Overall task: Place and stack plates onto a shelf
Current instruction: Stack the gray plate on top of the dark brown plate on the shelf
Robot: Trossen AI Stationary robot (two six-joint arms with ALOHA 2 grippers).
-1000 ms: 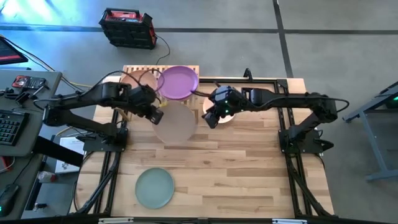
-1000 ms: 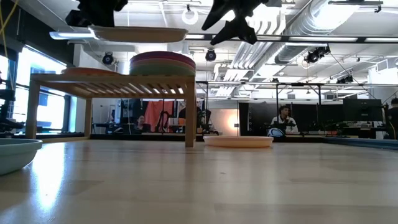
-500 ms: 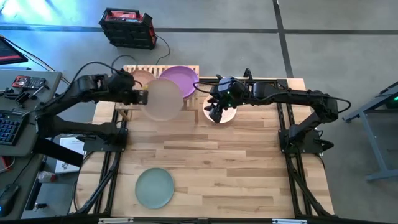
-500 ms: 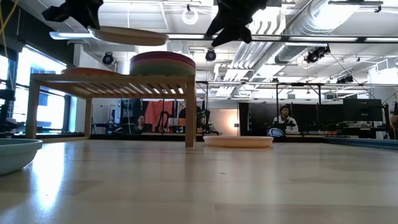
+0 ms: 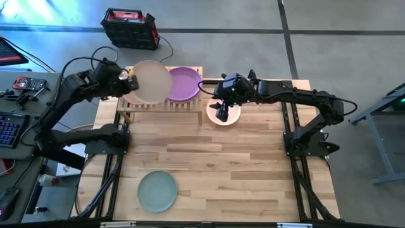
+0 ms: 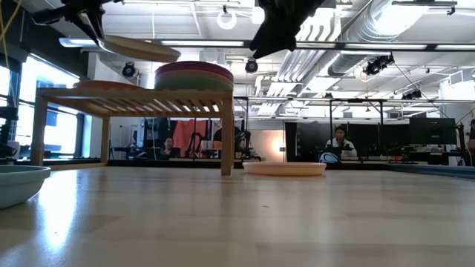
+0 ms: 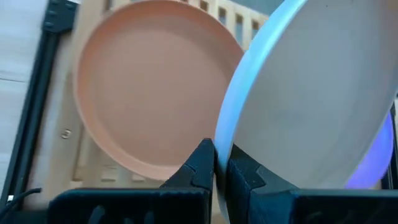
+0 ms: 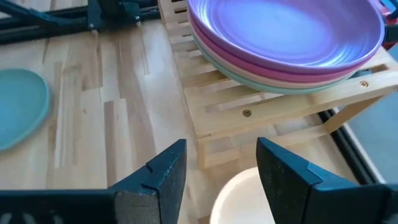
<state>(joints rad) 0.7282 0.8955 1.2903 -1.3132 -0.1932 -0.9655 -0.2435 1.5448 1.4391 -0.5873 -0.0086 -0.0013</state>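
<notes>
beige plate [image 5: 150, 82] carried over shelf [image 5: 190, 104] | left pincer [image 7: 217, 163] hides rim

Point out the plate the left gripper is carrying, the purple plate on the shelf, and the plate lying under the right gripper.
carried beige plate [image 5: 150, 82], high view, middle of its face.
purple plate [image 8: 283, 28], right wrist view, inside of the bowl, top of the stack.
pale plate [image 6: 284, 168], low view, its side rim, resting on the table.
</notes>
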